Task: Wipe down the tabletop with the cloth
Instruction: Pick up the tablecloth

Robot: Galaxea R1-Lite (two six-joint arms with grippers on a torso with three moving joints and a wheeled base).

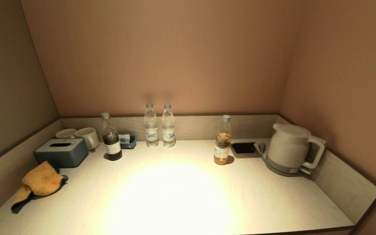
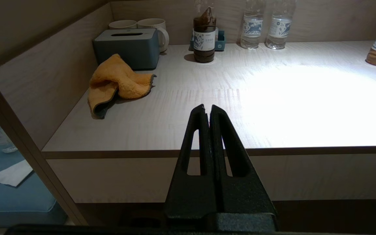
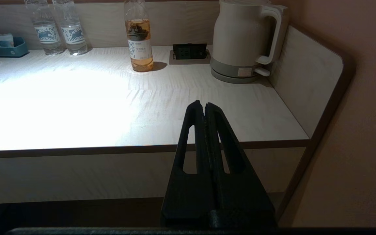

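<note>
At about eight o'clock on the tabletop (image 1: 181,195), close against the left rim, the cloth (image 1: 39,182) is lying crumpled, orange side up, with a strip of its dark reverse folding out toward the front edge. It is sitting just in front of the tissue box (image 1: 61,151), near it, though whether the two are touching is hard to tell. Nothing is holding the cloth.

Neither arm is showing in the head view. The left gripper (image 2: 207,109) is hanging off the table's front edge, its two black fingers pressed together and holding nothing, with the cloth lying well apart from it at about ten o'clock. The right gripper (image 3: 201,106) is likewise sitting short of the front edge, fingers pressed together and empty, toward the kettle's end of the table.

Behind the tissue box two mugs (image 1: 86,137) are standing, the farther one half hidden. At eleven o'clock a dark bottle (image 1: 111,142) is partly covering a small blue tray (image 1: 130,142). Two clear water bottles (image 1: 159,125) are standing side by side at twelve o'clock against the back rim. An amber bottle (image 1: 222,143) is at one o'clock, next to a socket panel (image 1: 243,148), and the kettle (image 1: 289,148) is at two o'clock. A bright glare is washing out the wood grain in the middle.
</note>
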